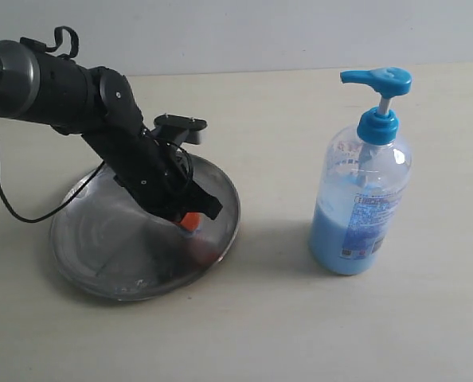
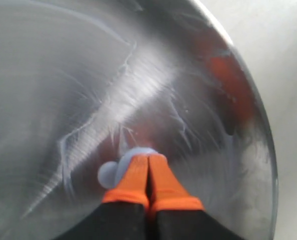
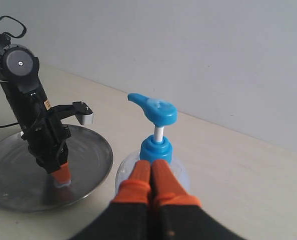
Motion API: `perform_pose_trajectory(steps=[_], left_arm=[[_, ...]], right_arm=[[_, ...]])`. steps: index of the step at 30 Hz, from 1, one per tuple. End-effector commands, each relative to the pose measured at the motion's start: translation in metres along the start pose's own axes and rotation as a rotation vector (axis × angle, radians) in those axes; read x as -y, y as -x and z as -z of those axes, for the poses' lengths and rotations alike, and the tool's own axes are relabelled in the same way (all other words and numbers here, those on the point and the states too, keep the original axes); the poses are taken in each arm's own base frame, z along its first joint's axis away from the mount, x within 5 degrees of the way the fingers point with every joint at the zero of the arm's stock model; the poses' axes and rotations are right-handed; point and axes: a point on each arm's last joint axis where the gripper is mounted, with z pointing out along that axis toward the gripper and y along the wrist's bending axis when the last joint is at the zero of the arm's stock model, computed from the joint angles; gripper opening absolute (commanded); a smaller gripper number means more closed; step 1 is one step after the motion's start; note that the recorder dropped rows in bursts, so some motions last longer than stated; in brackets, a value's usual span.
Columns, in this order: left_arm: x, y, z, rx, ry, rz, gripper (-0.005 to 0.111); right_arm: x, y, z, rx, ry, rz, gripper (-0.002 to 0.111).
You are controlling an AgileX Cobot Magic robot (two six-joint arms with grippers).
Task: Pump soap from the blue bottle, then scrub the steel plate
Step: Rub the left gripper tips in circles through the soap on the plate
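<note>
The steel plate point(image 1: 101, 239) lies on the table at the left. My left gripper point(image 1: 190, 222) points down onto its right part, orange fingers pressed together with nothing between them. In the left wrist view the gripper point(image 2: 148, 159) rests its tips against a small pale-blue blob of soap point(image 2: 108, 172) on the streaky plate point(image 2: 88, 75). The blue bottle point(image 1: 362, 199) stands upright at the right, light blue soap point(image 1: 332, 239) filling its lower part. My right gripper point(image 3: 151, 164) is shut, held high up and well back from the bottle. The exterior view does not show it.
The beige table point(image 1: 300, 318) runs back to a pale wall. A black cable point(image 1: 5, 199) hangs from the left arm beside the plate. A strip of bare table separates plate and bottle.
</note>
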Motion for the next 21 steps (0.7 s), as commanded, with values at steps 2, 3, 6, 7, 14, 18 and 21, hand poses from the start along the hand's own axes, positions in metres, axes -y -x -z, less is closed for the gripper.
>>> perform_pose_trajectory(steps=[2, 3, 6, 7, 14, 18, 21], left_arm=[[0.000, 0.007, -0.004, 0.058, 0.017, 0.015, 0.000], [-0.001, 0.008, -0.005, 0.066, 0.022, 0.018, 0.000], [-0.002, 0.007, -0.008, 0.066, 0.029, 0.016, 0.000], [-0.003, 0.006, -0.010, 0.056, 0.033, 0.008, 0.000], [-0.008, -0.007, -0.010, -0.094, 0.078, -0.072, 0.000], [-0.004, -0.012, -0.010, -0.144, 0.038, -0.044, 0.000], [0.000, -0.012, -0.010, -0.151, 0.013, -0.020, 0.000]], right_arm=[[-0.001, 0.001, -0.001, 0.020, 0.009, 0.017, 0.000], [-0.001, 0.001, -0.001, 0.020, 0.009, 0.019, 0.000], [-0.001, 0.001, -0.001, 0.020, 0.009, 0.022, 0.000], [-0.001, 0.001, -0.001, 0.020, 0.009, 0.022, 0.000], [-0.001, 0.001, -0.001, 0.020, 0.009, 0.025, 0.000], [-0.001, 0.002, -0.001, 0.021, 0.010, 0.025, 0.000], [-0.001, 0.002, -0.001, 0.022, 0.011, 0.025, 0.000]])
